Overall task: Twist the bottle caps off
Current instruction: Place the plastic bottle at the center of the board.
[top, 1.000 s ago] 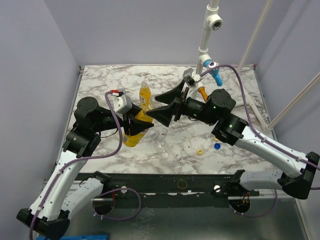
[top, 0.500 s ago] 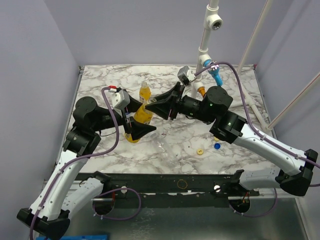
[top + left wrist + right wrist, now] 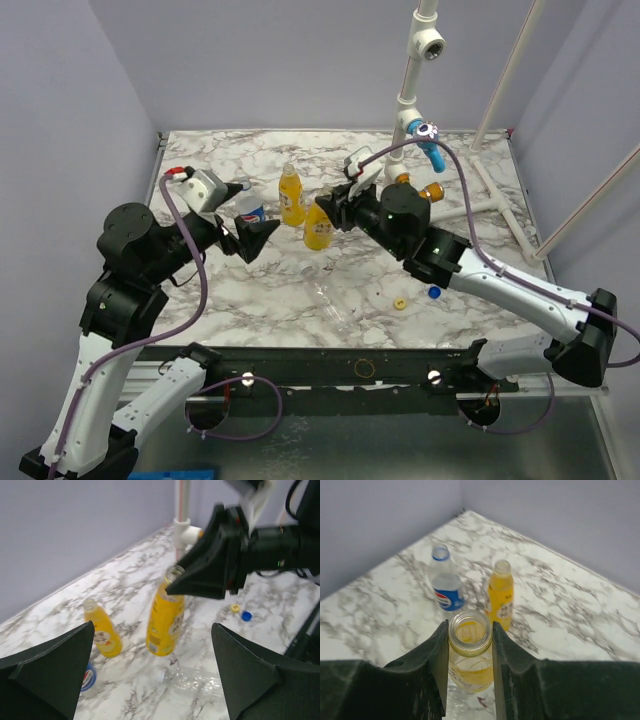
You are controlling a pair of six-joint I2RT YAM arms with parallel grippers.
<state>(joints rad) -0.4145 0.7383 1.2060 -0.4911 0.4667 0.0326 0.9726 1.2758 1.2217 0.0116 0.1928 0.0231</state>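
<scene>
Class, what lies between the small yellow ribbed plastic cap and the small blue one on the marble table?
Nothing: bare marble tabletop separates the yellow ribbed cap from the blue ribbed cap, seen in the top external view.

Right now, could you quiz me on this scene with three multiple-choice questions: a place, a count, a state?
1. The blue cap lies: A on the table near a yellow cap; B on a bottle; C in a claw.
2. Yellow bottles: A one; B two; C three.
3. The left claw is: A open; B shut on a cap; C shut on a bottle.
Answers: 1 A, both caps lie loose on the table; 2 B, one stands free, the right claw grips the other; 3 A, it gapes wide, empty.
</scene>
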